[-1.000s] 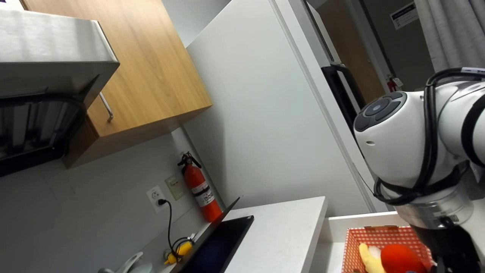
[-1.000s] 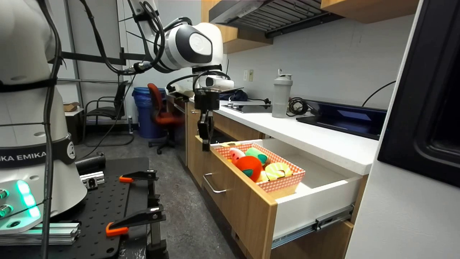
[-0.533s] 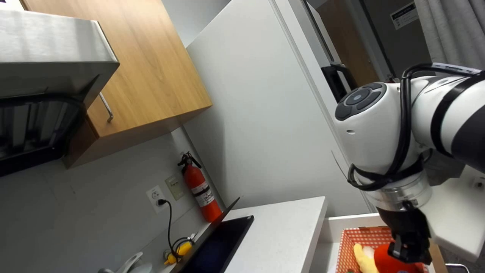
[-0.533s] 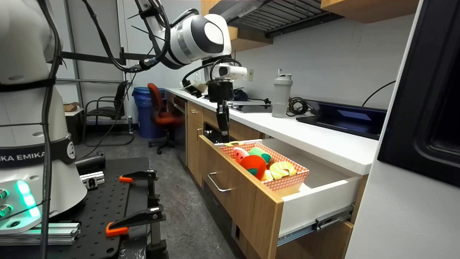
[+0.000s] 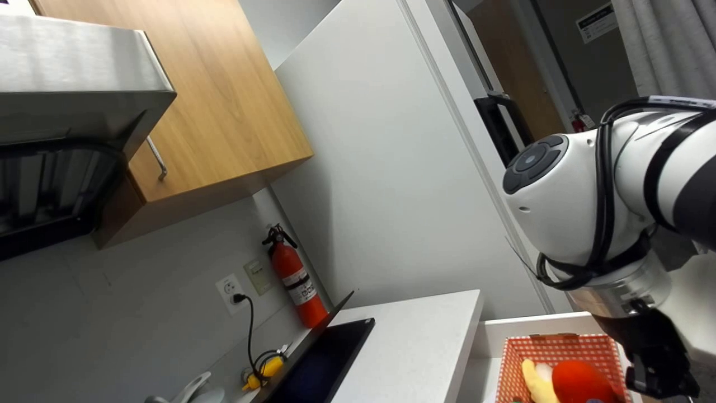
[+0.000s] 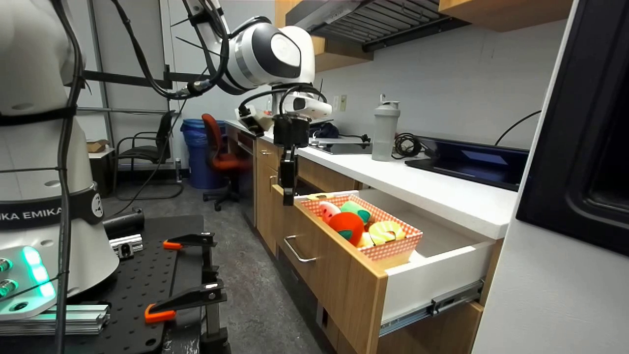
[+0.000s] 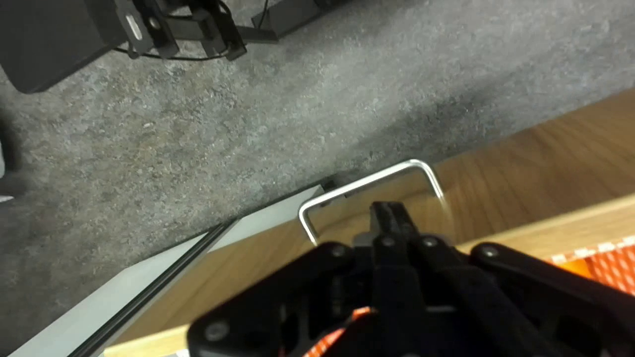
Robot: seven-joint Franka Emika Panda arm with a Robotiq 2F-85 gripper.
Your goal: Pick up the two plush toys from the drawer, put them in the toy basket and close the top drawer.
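The plush toys (image 6: pixel 355 210), green, orange-red, yellow and pink, are lying in the toy basket (image 6: pixel 393 248) inside the pulled-out top drawer (image 6: pixel 437 280), near the end effector (image 6: pixel 288 199), which is hanging by the drawer front (image 6: pixel 339 275) with its fingers (image 7: pixel 389 215) pressed together. The wrist view is framing the drawer handle (image 7: pixel 359 184). An exterior view alone is showing a fire extinguisher (image 5: pixel 298 280).

In the wrist view I am covering part of the toy basket (image 7: pixel 615 267) with my pincer (image 7: pixel 389 218); the right edge is cutting off more. Past my tips, the drawer handle (image 7: pixel 359 182) is blurring at one end. In an exterior view, the top drawer (image 5: pixel 495 341) beside my pincer is running past the bottom edge; in an exterior view, a green plush toy (image 6: pixel 353 208) is showing only partly.
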